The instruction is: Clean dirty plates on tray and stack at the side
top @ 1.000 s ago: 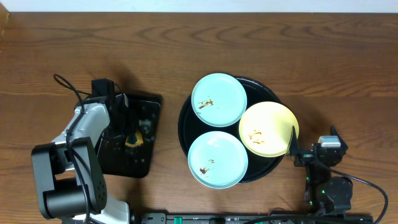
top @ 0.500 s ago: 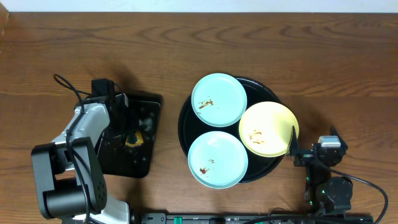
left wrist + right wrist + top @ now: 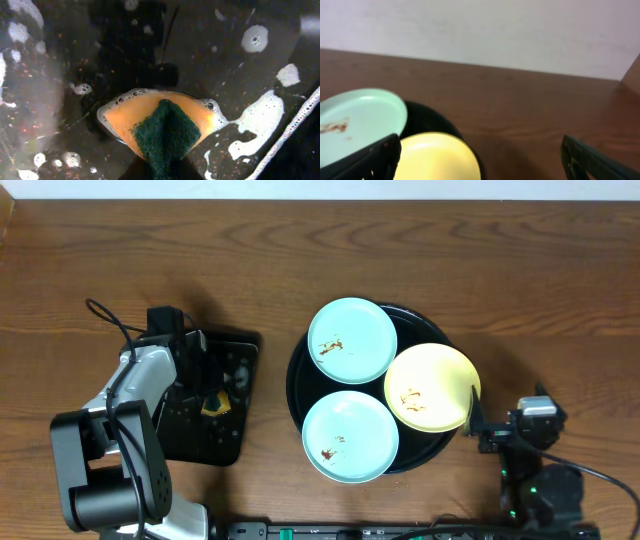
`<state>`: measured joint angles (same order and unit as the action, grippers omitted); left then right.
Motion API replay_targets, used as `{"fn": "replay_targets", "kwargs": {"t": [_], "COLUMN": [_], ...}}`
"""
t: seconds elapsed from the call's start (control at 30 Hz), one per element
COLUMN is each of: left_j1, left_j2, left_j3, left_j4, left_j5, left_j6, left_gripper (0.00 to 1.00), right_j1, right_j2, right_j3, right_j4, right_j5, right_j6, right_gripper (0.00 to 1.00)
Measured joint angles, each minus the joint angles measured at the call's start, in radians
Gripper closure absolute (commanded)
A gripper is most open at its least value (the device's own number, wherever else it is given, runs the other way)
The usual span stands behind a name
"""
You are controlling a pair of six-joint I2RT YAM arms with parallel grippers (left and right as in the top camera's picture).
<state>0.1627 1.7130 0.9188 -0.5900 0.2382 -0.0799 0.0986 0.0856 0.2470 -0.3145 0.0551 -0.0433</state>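
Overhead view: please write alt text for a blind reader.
Three small round plastic plates with brown specks, two aqua-blue and one pale yellow, lie on a large round black tray. The left arm is over a smaller rectangular black tray; the right gripper is beside the yellow plate.

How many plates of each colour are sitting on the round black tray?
Aqua-blue plates: 2
Pale yellow plate: 1
Total: 3

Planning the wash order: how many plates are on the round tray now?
3: far aqua plate, top left of the tray; yellow plate, right; near aqua plate, bottom. None appears hidden.
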Motion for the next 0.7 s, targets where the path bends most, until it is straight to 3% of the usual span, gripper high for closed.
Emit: {"fn": "replay_targets", "kwargs": {"t": [0.23, 0.43, 0.57, 0.7], "left_j1": [0.000, 0.000, 0.000, 0.000], "left_j2": [0.000, 0.000, 0.000, 0.000], "left_j3": [0.000, 0.000, 0.000, 0.000], "left_j4": [0.001, 0.002, 0.002, 0.002], "left_j5": [0.001, 0.003, 0.003, 0.003], "left_j6": [-0.002, -0.002, -0.002, -0.002], "left_gripper": [0.93, 0.92, 0.92, 0.92], "right_j1": [0.000, 0.000, 0.000, 0.000], "right_j2": [0.318, 0.661, 0.858, 1.004], "right_j3": [0.300, 0.503, 0.595, 0.623], "right_j4": [-0.184, -0.315, -0.459, -0.533], "right_j5": [-0.068, -0.272, -0.391, -0.459], "right_j6": [0.092, 0.238, 0.304, 0.275], "right_gripper": [0.01, 0.01, 0.01, 0.01]}}
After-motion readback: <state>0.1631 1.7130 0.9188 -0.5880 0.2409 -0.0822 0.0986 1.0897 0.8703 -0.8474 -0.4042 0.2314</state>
